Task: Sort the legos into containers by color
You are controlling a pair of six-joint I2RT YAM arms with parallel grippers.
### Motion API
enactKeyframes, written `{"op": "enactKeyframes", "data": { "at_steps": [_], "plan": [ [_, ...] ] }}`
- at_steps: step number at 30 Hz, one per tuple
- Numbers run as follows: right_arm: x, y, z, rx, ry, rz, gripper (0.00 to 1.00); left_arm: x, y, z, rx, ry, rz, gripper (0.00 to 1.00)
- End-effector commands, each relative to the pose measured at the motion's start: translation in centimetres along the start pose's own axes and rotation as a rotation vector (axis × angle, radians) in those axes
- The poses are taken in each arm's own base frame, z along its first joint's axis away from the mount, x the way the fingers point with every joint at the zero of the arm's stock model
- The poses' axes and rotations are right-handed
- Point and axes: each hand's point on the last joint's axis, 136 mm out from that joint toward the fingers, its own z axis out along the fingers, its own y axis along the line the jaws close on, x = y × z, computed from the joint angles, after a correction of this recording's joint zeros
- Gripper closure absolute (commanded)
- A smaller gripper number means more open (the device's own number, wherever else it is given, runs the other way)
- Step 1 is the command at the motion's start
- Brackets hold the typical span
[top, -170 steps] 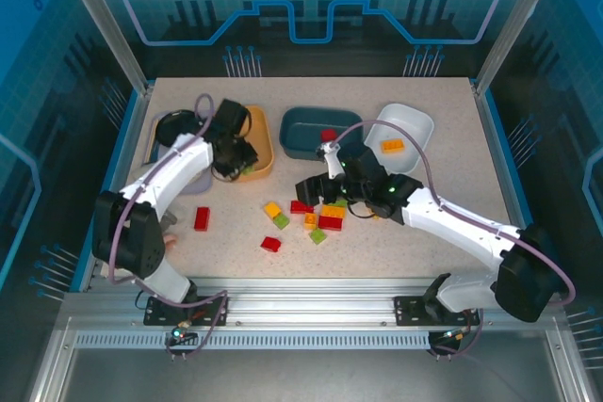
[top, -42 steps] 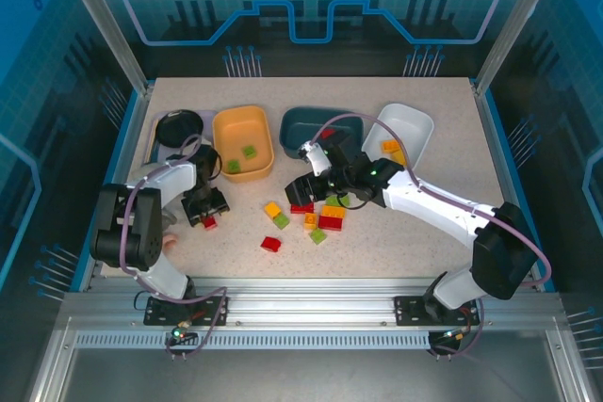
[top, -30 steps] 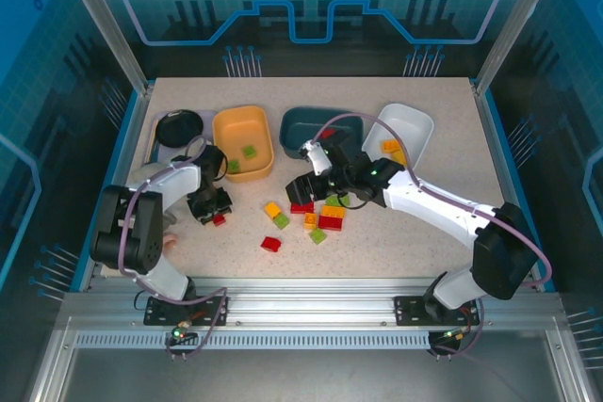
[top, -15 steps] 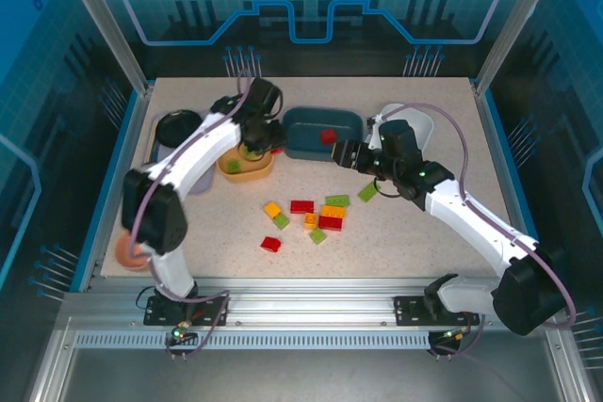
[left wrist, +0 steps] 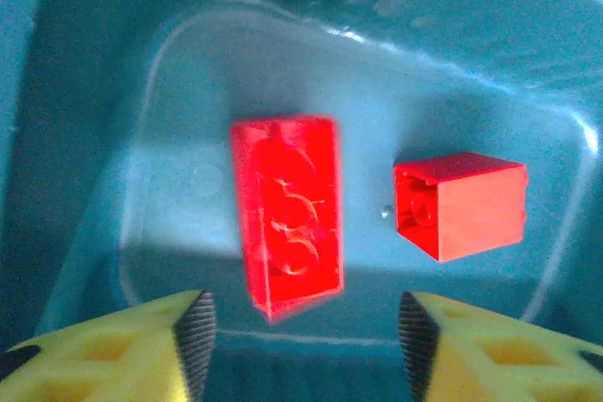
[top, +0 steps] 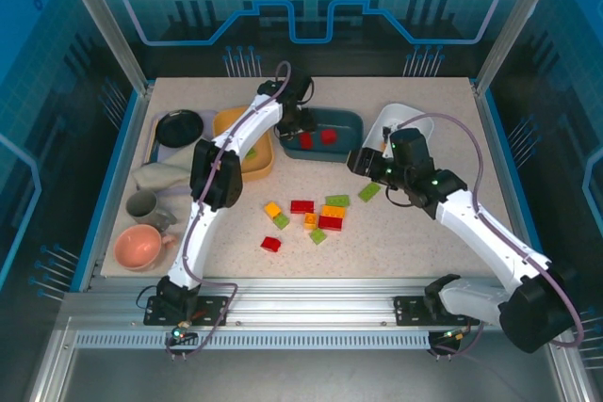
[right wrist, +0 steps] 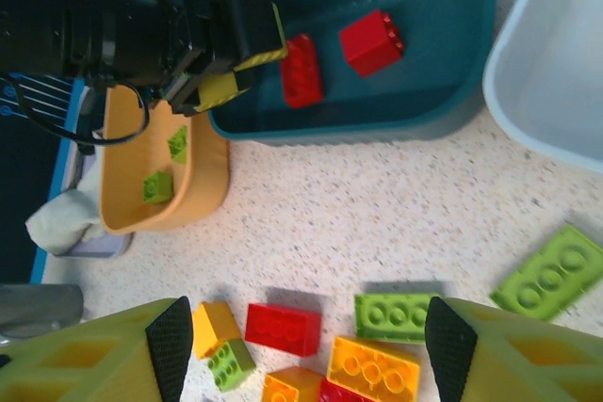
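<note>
**A:** Left gripper [left wrist: 301, 327] jaws stood apart, empty, over the teal tub [left wrist: 66, 91]. Long red lego [left wrist: 287, 228] and short red lego [left wrist: 462, 204] lay just below, tub walls all around.

**B:** Right gripper [right wrist: 301, 336] apart too, holding nothing. Loose legos [right wrist: 391, 315] under it, white tub [right wrist: 537, 91] to its right, bare worktop [right wrist: 377, 204] ahead.

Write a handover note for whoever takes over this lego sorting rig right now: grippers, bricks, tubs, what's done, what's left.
Left gripper: open, empty, hovering over the dark teal plastic tub.
Right gripper: open, empty, above the loose pile.
Done: two red lego bricks lie in the teal tub; two lime green bricks lie in the yellow-orange tub.
White squarish tub: contents mostly hidden.
Left: about ten loose red, green and orange bricks on the speckled table, to be sorted by colour.
</note>
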Motion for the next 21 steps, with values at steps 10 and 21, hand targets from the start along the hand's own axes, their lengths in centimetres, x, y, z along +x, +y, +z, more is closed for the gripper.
{"op": "enactKeyframes", "data": {
  "at_steps": [10,21],
  "plan": [
    [2.5,-5.1,-3.3,0.252,0.073,-0.071,0.31,-0.2,-3.5,-13.1,0.185,-0.133,0.034,0.24],
    [7.0,1.2,-1.2,0.123,0.222,-0.473,0.31,12.8,7.7,-17.4,0.105,-0.078,-0.126,0.23]
  ]
}}
